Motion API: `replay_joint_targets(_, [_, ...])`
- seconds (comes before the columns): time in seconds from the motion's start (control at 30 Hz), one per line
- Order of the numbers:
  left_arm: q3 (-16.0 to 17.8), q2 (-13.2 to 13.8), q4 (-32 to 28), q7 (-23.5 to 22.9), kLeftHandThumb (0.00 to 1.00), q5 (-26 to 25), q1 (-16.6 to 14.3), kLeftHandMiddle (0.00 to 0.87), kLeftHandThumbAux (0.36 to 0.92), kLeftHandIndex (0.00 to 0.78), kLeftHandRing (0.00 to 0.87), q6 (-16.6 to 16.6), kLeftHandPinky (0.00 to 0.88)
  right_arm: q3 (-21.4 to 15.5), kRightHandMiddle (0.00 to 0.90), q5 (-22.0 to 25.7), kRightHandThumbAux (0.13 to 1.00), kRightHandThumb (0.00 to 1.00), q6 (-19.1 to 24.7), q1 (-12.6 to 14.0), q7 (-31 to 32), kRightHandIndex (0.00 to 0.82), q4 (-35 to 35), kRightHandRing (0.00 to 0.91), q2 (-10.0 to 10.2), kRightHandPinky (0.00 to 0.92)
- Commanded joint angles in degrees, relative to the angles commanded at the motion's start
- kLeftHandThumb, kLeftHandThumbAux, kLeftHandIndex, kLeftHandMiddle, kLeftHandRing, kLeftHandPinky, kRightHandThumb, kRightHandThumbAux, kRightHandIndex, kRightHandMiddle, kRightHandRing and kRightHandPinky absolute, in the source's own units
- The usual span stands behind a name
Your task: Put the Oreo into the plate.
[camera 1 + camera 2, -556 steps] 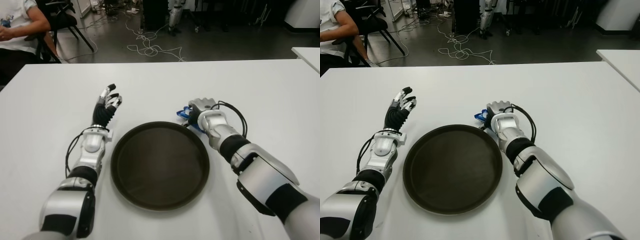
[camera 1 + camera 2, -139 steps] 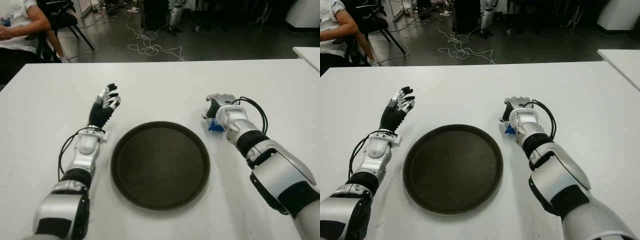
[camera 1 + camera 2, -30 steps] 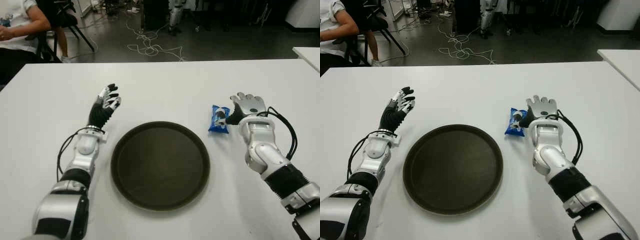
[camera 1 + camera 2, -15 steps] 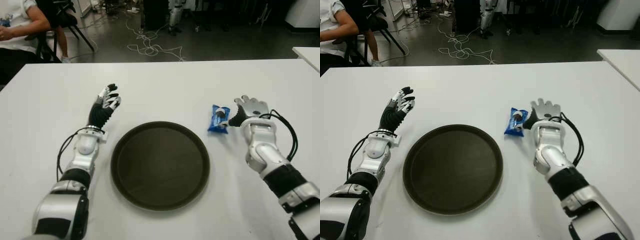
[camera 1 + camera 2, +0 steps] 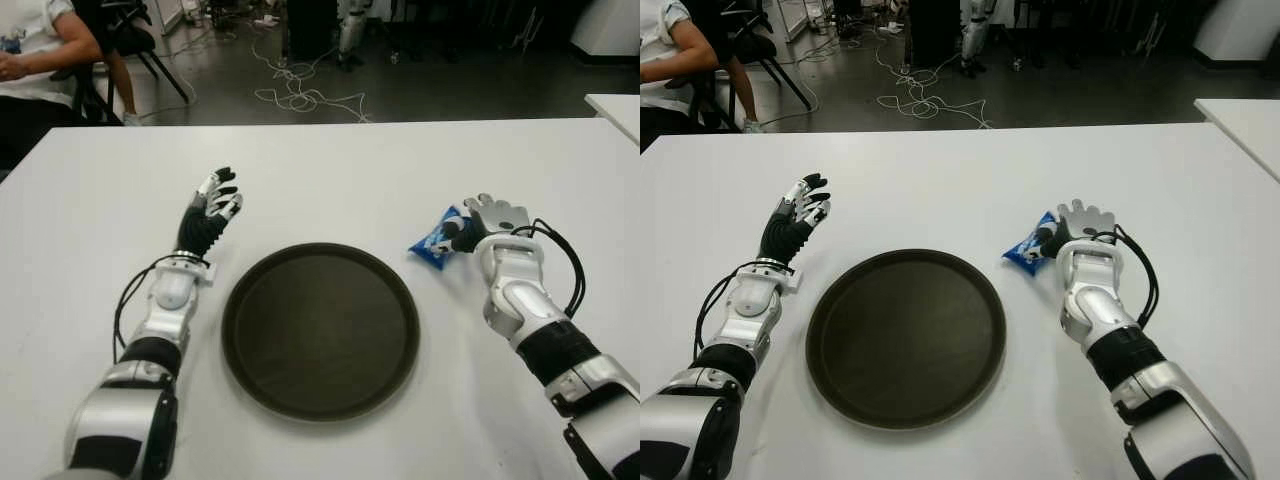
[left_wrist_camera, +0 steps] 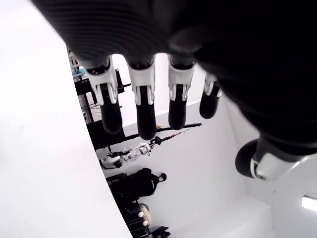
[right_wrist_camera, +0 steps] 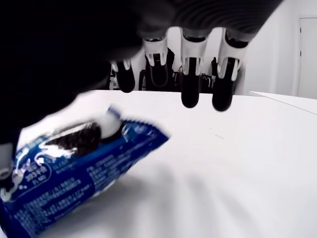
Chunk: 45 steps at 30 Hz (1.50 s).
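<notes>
The Oreo (image 5: 437,238) is a small blue packet lying on the white table (image 5: 330,170), just past the right rim of the dark round plate (image 5: 320,330). My right hand (image 5: 480,220) is right beside it on its right, thumb against the packet's end. In the right wrist view the fingers (image 7: 190,94) stretch straight out above the table while the Oreo (image 7: 74,173) lies slanted below the palm, not gripped. My left hand (image 5: 210,205) shows left of the plate, fingers extended and holding nothing.
A person sits on a chair at the far left back (image 5: 30,50). Cables (image 5: 300,95) lie on the floor beyond the table's far edge. The corner of another white table (image 5: 615,105) shows at the right.
The Oreo packet has turned from upright to slanted and slid slightly toward the plate. My right hand edged left with its thumb on the packet. The left arm has not moved.
</notes>
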Motion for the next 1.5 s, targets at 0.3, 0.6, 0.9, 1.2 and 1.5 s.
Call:
replay_joint_targets(0.3, [-0.06, -0.14, 0.36, 0.42, 0.515, 0.05, 0.12, 0.133, 0.469, 0.114, 0.144, -1.23, 0.197, 0.65, 0.064, 0.15, 0.471, 0.0, -0.65, -0.75, -0.39, 0.038, 1.8, 0.135, 0.95, 0.272])
replay_joint_targets(0.6, [-0.26, -0.14, 0.88, 1.67, 0.476, 0.67, -0.05, 0.146, 0.468, 0.115, 0.161, -1.48, 0.203, 0.43, 0.074, 0.71, 0.462, 0.0, -1.23, -1.03, -1.82, 0.049, 3.07, 0.153, 1.98, 0.304])
replay_joint_targets(0.9, [-0.32, -0.23, 1.03, 1.56, 0.486, 0.83, -0.12, 0.132, 0.463, 0.106, 0.146, -1.72, 0.198, 0.46, 0.072, 1.13, 0.47, 0.0, -2.02, -1.57, -3.53, 0.036, 5.11, 0.145, 3.02, 0.265])
replay_joint_targets(1.2, [-0.26, -0.34, 1.34, 1.79, 0.532, 0.84, -0.19, 0.132, 0.466, 0.12, 0.14, -2.05, 0.19, 0.56, 0.072, 1.42, 0.482, 0.0, -2.59, -2.05, -4.42, 0.034, 6.47, 0.138, 3.39, 0.244])
replay_joint_targets(1.5, [-0.31, -0.4, 1.76, 1.83, 0.556, 0.88, -0.35, 0.126, 0.466, 0.11, 0.137, -1.91, 0.189, 0.88, 0.083, 2.06, 0.482, 0.0, -3.48, -2.17, -6.18, 0.059, 8.1, 0.13, 4.21, 0.199])
